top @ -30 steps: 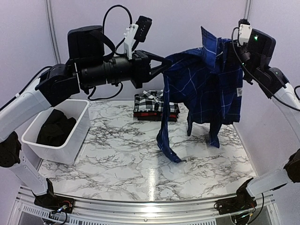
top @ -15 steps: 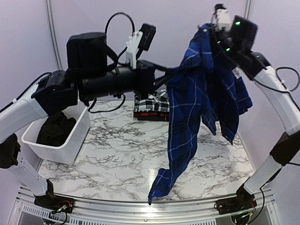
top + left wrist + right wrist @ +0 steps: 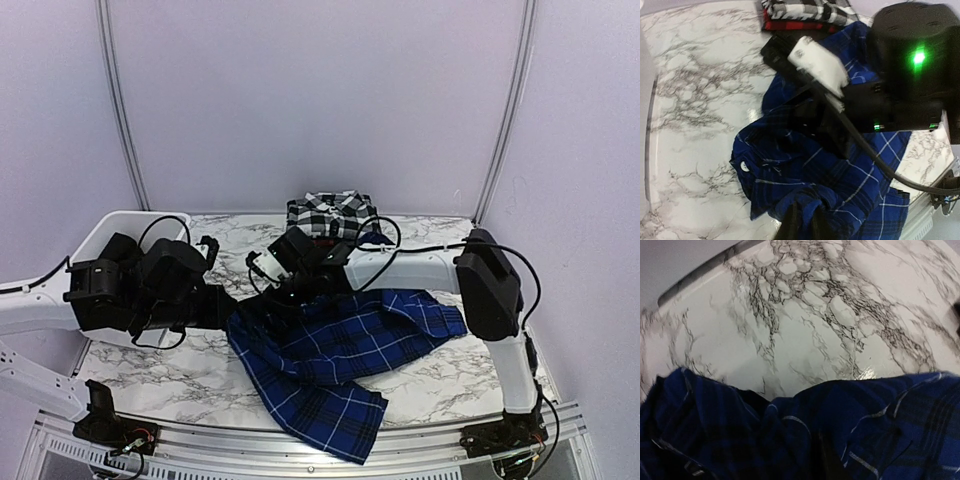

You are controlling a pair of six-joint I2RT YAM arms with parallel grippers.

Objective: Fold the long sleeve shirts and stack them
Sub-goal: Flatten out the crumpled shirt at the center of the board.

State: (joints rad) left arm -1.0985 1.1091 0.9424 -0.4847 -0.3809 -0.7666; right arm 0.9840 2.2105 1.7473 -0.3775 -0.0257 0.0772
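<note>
The royal blue plaid shirt [image 3: 340,350] lies crumpled on the marble table, spread from the middle toward the front edge. My left gripper [image 3: 232,312] is raised at the shirt's left edge and shut on a bunched fold of it [image 3: 804,222]. My right gripper [image 3: 282,294] reaches across from the right, is down on the shirt's back left part, and blue cloth is bunched round its jaws [image 3: 825,460]. The black-and-white check shirt [image 3: 330,212] lies folded on the folded red-and-black shirt [image 3: 795,25] at the back middle.
A white plastic tub [image 3: 130,222] stands at the back left, behind my left arm. The right arm's forearm [image 3: 410,268] lies across the table above the blue shirt. The table's front rail [image 3: 300,455] runs under the shirt's hem.
Both arms dropped from high in the air, the right one to the table, the left one to a little way above it. The blue shirt, which hung stretched between them, now lies on the marble toward the front.
</note>
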